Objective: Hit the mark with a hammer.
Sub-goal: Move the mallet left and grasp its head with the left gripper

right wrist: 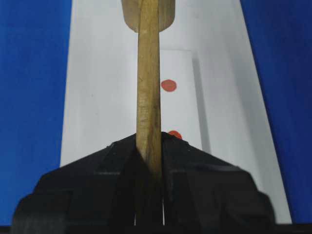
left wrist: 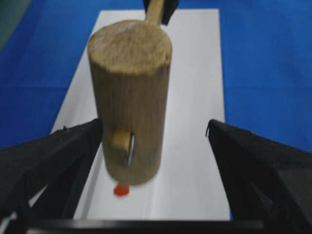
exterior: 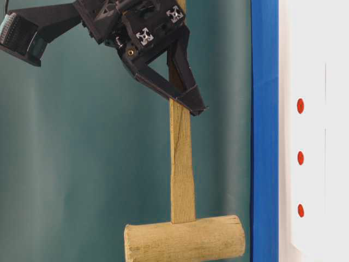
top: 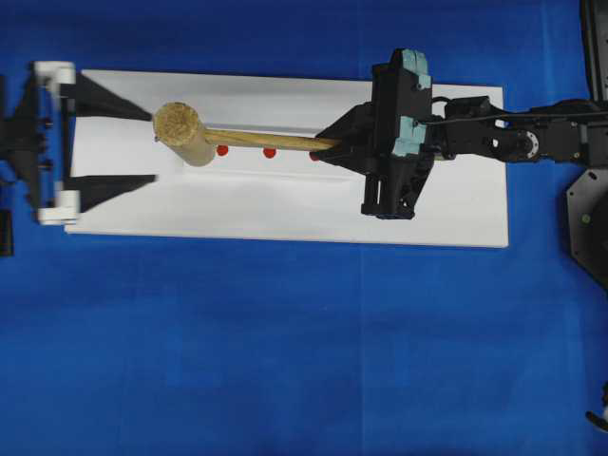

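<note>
The hammer is a light wooden mallet with its head [top: 180,133] over the left part of the white board [top: 285,204]. My right gripper [top: 332,144] is shut on its handle [top: 271,142], which runs straight out from between the fingers [right wrist: 148,83]. Three red marks [top: 222,150] [top: 270,152] [top: 314,156] lie in a row under the handle. The head [left wrist: 130,97] is held on end well above the board, off the left end of the row of marks. My left gripper [top: 152,145] is open wide at the board's left end, its fingers [left wrist: 58,156] either side of the head, holding nothing.
The white board lies on a blue cloth [top: 285,361] that covers the table. From table level the hammer head [exterior: 185,245] is side-on above the board [exterior: 319,54] with its marks [exterior: 300,158]. The right arm [top: 513,133] reaches in from the right.
</note>
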Action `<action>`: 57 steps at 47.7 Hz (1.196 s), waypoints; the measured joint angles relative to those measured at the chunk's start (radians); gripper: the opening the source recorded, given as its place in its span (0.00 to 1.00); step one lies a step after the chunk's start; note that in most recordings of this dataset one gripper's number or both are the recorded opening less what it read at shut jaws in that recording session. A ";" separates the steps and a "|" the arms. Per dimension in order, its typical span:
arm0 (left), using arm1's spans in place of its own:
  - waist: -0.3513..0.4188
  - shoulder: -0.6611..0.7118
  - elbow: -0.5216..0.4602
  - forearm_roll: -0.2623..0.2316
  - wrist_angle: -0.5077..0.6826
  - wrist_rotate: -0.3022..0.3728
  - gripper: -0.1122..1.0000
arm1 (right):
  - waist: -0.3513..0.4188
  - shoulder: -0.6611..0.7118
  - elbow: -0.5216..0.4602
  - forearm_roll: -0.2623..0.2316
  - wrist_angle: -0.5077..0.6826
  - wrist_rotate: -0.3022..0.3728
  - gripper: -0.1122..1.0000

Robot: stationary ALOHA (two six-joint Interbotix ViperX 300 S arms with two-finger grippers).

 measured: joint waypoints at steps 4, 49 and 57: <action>0.005 0.077 -0.040 -0.002 -0.040 0.000 0.93 | 0.002 0.002 0.000 -0.002 0.000 -0.002 0.12; 0.028 0.268 -0.158 0.000 -0.038 0.003 0.63 | 0.005 -0.006 0.000 -0.003 0.000 -0.002 0.12; 0.028 0.268 -0.158 0.002 -0.034 0.006 0.50 | 0.006 -0.006 0.000 -0.003 0.002 -0.002 0.12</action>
